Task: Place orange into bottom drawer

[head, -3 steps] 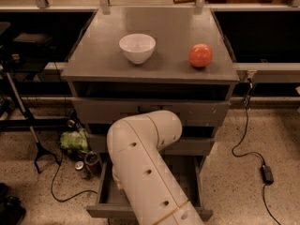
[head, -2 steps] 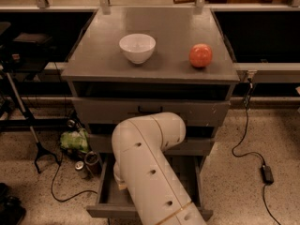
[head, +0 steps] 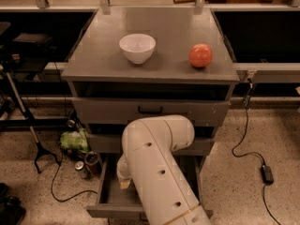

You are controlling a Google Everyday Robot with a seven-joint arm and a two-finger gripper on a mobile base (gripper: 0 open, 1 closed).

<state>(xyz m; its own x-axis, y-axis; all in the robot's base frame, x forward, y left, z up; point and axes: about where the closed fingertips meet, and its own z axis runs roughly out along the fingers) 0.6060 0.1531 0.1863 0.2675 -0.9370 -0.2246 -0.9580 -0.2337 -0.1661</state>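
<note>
In the camera view we see the bottom drawer [head: 111, 213] pulled open. The arm [head: 159, 163] bends down over it, and the gripper [head: 123, 173] sits low inside at the drawer's left. The gripper is wide; we cannot tell whether it is holding anything. A small yellowish bit [head: 124, 185] shows just beneath it; we cannot tell if that is the orange. On the bench [head: 168, 27] a white bowl [head: 137, 48] and a reddish fruit [head: 200, 56] stand apart.

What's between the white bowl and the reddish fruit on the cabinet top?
Nothing: bare grey top between white bowl and reddish fruit, in the camera view. The gripper is down at the open bottom drawer.
</note>
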